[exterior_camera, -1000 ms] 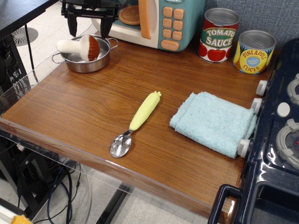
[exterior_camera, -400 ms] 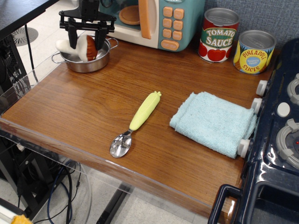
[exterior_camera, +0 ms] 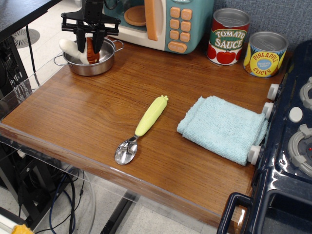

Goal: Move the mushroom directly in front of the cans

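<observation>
The mushroom (exterior_camera: 71,47) lies in the steel pot (exterior_camera: 92,66) at the back left, white stem pointing left, its reddish-brown cap squeezed between my fingers. My black gripper (exterior_camera: 88,45) reaches down into the pot and is shut on the mushroom's cap end. The two cans stand at the back right: the red-and-white Tomato Sauce can (exterior_camera: 228,36) and the yellow-and-blue Pineapple Slices can (exterior_camera: 264,54). The wood in front of them is bare down to the towel.
A toy microwave (exterior_camera: 163,22) stands behind the pot. A spoon with a yellow corn handle (exterior_camera: 142,127) lies mid-table. A folded light-blue towel (exterior_camera: 223,127) lies at the right, beside a dark toy stove (exterior_camera: 290,136). The table's front edge drops off.
My gripper came down from above the pot into it and its fingers closed around the mushroom's cap, which now looks pinched narrower.
</observation>
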